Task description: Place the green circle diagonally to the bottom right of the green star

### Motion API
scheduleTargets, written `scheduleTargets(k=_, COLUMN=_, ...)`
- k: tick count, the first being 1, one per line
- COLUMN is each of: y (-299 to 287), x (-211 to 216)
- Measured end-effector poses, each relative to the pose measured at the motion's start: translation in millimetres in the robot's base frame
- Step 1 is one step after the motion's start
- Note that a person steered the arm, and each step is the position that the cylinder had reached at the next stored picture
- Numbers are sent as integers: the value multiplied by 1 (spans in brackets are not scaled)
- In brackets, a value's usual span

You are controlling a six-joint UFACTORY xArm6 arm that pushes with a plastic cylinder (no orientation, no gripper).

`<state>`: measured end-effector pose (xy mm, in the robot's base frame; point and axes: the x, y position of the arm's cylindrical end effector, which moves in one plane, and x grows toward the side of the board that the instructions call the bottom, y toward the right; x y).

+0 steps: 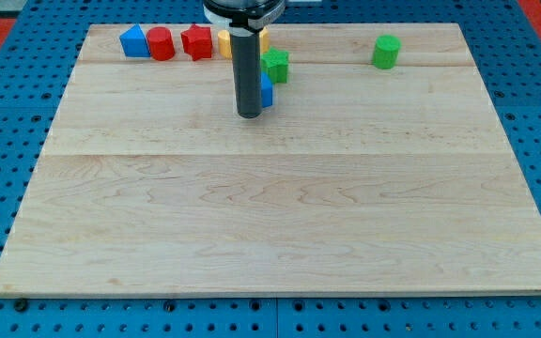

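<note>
tip: my tip (249, 115), lower end of the straight dark rod, sits on the pale wooden board (280, 225) near the view's top, left of centre
gripper state: none fitted, bare rod, so nothing spread or pinching
nearest block: small blue block (267, 91), mostly hidden behind rod, touching its right side; shape unclear
green star: green star-shaped block (275, 66), just above-right of tip, touching the blue one
green circle: green round cylinder block (386, 52), well apart to the view's right of the star, about level with it
behind rod: yellow block (225, 42), partly hidden
top-left row: red star-like block (196, 42), red cylinder (161, 43), blue triangular block (134, 41)
containers: none seen; all blocks lie loose on board
</note>
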<state>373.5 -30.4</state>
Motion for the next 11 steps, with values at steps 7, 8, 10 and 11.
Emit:
scheduleTargets(k=7, y=211, x=-117)
scheduleTargets(k=8, y=159, x=-107)
scheduleTargets(k=10, y=148, x=-123)
scheduleTargets(k=11, y=125, x=-72)
